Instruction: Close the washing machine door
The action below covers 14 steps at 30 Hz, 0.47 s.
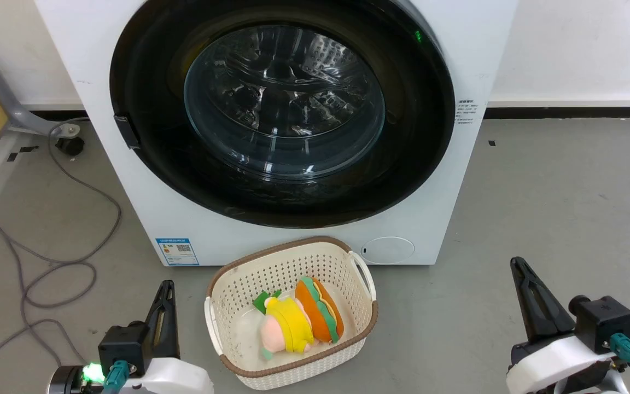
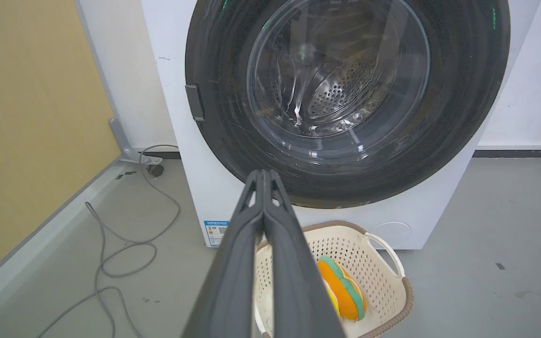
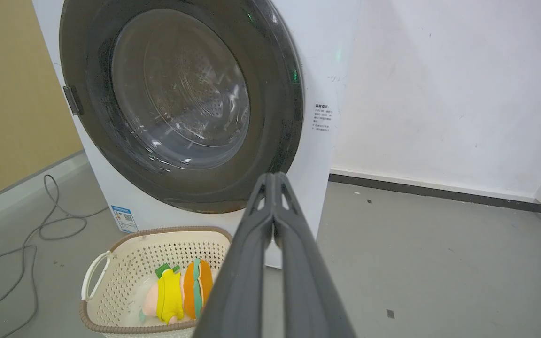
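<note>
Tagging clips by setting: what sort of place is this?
Likely a test room staged as a laundry corner: a front-loading washing machine on grey floor, a cream basket of plush toys, a loose cable.

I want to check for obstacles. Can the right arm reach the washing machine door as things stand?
Probably yes. The right gripper, shut, faces the door across bare floor. The basket with toys sits off to its left, not between them.

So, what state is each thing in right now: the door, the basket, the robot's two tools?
washing machine door: shut
left tool: shut, holding nothing
right tool: shut, holding nothing
basket: upright, two soft toys inside
green light: lit
</note>
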Motion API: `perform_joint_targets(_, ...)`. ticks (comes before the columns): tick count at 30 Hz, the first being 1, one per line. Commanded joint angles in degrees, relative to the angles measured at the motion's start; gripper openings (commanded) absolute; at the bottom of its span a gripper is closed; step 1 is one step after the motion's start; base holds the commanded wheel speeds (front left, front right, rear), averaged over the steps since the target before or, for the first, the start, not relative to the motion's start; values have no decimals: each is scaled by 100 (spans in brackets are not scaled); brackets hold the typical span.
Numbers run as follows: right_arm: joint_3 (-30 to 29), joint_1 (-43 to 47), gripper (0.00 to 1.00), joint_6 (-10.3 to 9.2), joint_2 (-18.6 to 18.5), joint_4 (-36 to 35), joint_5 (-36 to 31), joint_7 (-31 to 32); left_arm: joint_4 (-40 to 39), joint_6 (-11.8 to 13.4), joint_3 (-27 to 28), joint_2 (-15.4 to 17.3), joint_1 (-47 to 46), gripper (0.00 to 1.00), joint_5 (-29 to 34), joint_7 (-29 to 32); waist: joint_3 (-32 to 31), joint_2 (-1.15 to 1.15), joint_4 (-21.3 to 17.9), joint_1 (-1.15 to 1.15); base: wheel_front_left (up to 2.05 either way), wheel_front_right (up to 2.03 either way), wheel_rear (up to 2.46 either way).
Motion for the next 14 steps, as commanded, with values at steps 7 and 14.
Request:
perform_joint_targets(7,31,86,0,-3,22,-82,-54,94,-42,-90,24,-5,-103,0,76,96,10,0,23,0,0,0,0)
perform_joint_targets(14,54,94,0,-4,24,-114,-66,176,-60,-135,33,-7,-126,0,96,179,20,0,45,0,0,0,0)
